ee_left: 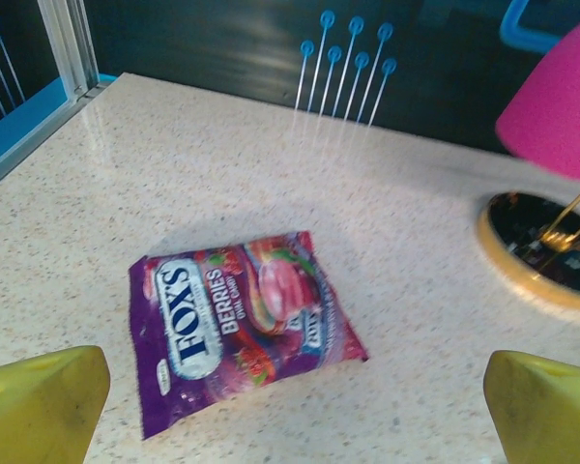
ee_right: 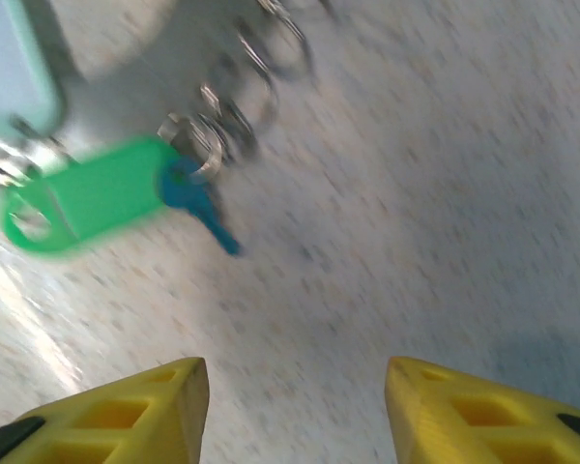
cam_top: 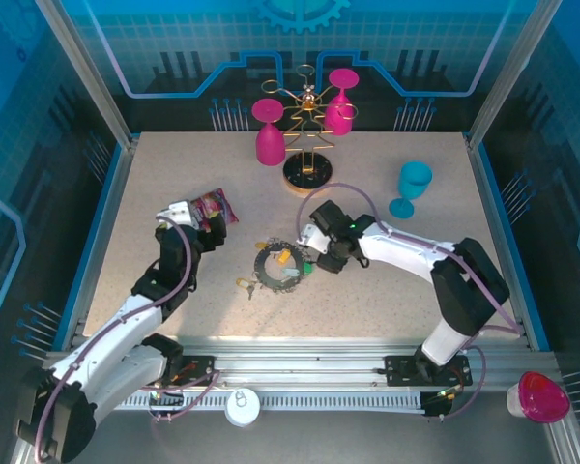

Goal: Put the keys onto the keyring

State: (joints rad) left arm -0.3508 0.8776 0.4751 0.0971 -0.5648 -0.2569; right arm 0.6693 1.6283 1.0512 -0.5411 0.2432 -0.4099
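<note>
Left wrist: "FOX'S BERRIES" candy bag

keyring: dark loop, flat mid-table | keys: coloured heads, scattered along its rim

- keyring lies mid-table, with keys on and just beside it
- right gripper just right of keyring
- candy bag left-rear of keyring, just ahead of left gripper
- glass rack behind keyring
- goblet right of rack
</note>
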